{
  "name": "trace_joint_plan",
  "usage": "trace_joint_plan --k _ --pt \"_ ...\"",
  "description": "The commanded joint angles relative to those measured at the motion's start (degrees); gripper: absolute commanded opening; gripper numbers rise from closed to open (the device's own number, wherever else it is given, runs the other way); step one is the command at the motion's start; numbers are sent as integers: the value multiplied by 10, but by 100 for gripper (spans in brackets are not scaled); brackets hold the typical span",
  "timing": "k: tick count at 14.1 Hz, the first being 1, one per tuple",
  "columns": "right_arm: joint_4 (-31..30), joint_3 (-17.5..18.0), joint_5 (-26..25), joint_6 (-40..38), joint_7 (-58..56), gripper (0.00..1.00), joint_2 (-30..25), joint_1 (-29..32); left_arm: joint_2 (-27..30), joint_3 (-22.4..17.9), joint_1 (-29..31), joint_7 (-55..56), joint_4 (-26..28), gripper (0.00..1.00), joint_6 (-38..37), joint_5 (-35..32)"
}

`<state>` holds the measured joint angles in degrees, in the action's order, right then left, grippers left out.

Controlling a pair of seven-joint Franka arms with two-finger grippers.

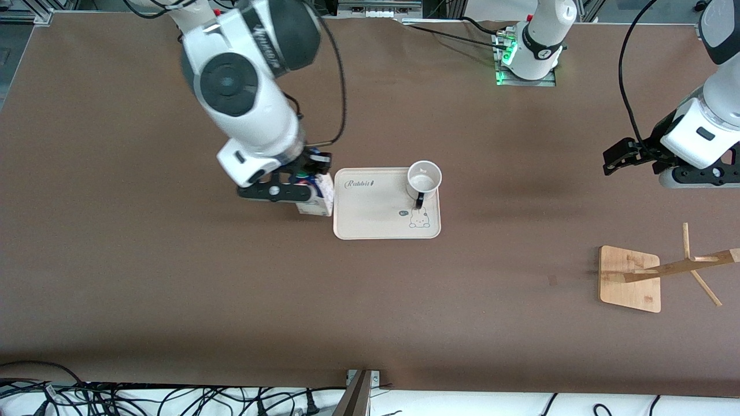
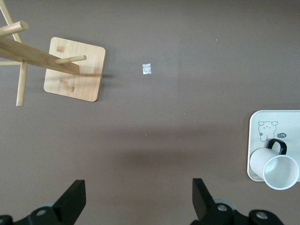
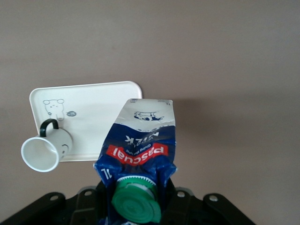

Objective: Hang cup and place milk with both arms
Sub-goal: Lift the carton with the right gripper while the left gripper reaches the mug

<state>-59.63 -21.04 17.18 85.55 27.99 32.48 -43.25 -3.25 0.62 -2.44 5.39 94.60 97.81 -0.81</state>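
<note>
My right gripper (image 1: 300, 188) is shut on the gabled top of the milk (image 1: 317, 197), a blue and white carton whose green cap (image 3: 136, 202) faces the wrist camera. The carton (image 3: 140, 140) hangs tilted at the tray's edge toward the right arm's end. The cup (image 1: 424, 178), a white mug with a black handle, stands upright on the cream tray (image 1: 376, 208). The right wrist view shows that cup (image 3: 44, 152) on the tray (image 3: 93, 105) too. Over bare table at the left arm's end, my left gripper (image 1: 614, 160) hangs open with nothing between its fingers (image 2: 75, 199).
A wooden rack (image 1: 630, 278) with slanted pegs on a square base stands at the left arm's end, nearer to the front camera than the left gripper. The left wrist view shows this rack (image 2: 75, 70), a small white scrap (image 2: 146, 69) on the table, and the cup (image 2: 276, 168).
</note>
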Motion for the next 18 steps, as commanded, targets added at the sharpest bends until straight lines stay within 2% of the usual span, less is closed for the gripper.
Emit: trace_joint_plan --k 1,3,5,7,9,11,13,15,18 --pt "-104 6 1 5 -84 43 -66 43 -11 8 -4 -6 -18 100 -34 13" --pt "-170 6 -6 5 -129 43 -113 84 -14 34 -4 -1 -17 100 -38 13" --pt "-216 7 -40 4 -194 43 -147 111 -20 43 -5 -2 -18 100 -38 27" --pt "-239 7 -89 3 -232 43 -164 130 -32 44 -5 -1 -17 100 -40 50" --pt "-251 7 -97 -2 -274 43 -169 151 -41 58 -10 14 -10 100 -40 84" --pt "-290 7 -111 2 -325 43 -178 176 -41 60 -60 55 5 100 -34 92" --pt "-322 7 -135 31 -362 43 -177 192 -48 62 -105 153 7 100 -21 94" --pt "-364 7 -135 71 -363 43 -183 200 -81 65 -148 214 -7 100 -11 95" --pt "-425 7 -138 132 -368 43 -193 208 -126 114 -156 270 6 100 67 93"
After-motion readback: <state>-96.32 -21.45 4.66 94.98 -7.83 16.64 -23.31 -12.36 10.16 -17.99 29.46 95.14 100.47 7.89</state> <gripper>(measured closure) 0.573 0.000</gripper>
